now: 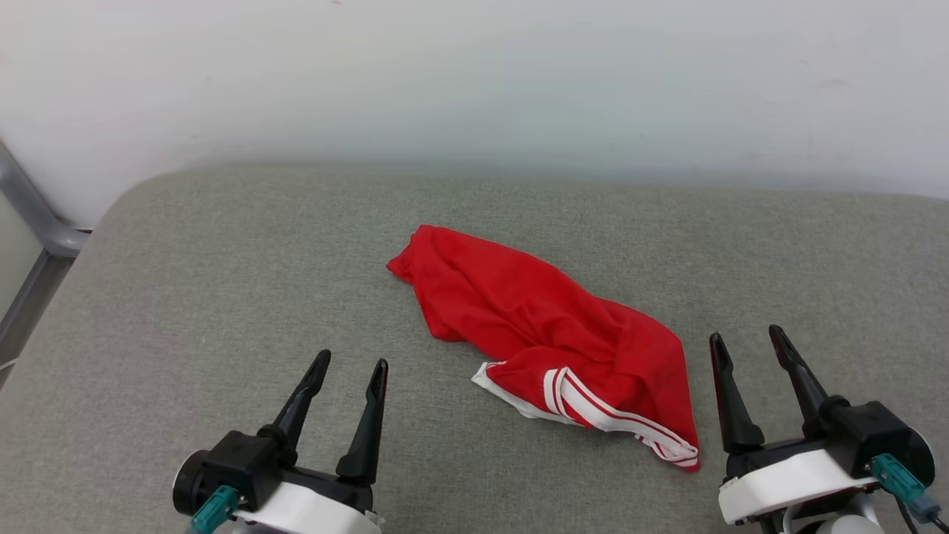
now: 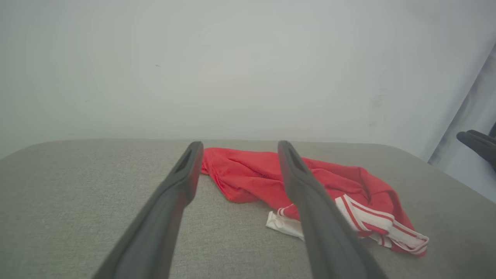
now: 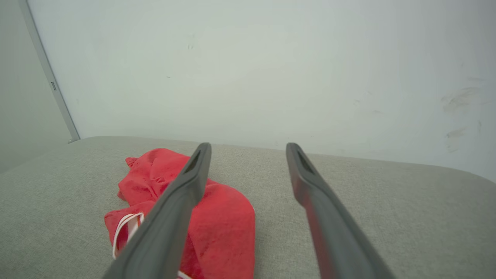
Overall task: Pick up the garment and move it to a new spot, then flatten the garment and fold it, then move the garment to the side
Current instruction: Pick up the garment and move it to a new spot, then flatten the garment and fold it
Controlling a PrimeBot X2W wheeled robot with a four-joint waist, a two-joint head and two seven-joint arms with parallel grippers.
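The garment (image 1: 545,337) is a crumpled red heap with white and red striped trim at its near end, lying in the middle of the grey cushion (image 1: 222,297). My left gripper (image 1: 348,363) stands open at the lower left, apart from the cloth, with nothing between its fingers. At the lower right my right gripper (image 1: 749,340) is open too, just right of the heap's near corner and not touching it. In the left wrist view the garment (image 2: 252,174) lies ahead of the open left gripper (image 2: 240,147). The right wrist view has the garment (image 3: 228,217) to the left of the right gripper (image 3: 248,149).
A pale wall (image 1: 474,81) rises directly behind the cushion. A grey metal frame (image 1: 33,222) stands past the cushion's left edge. Bare grey fabric lies to the left and right of the heap.
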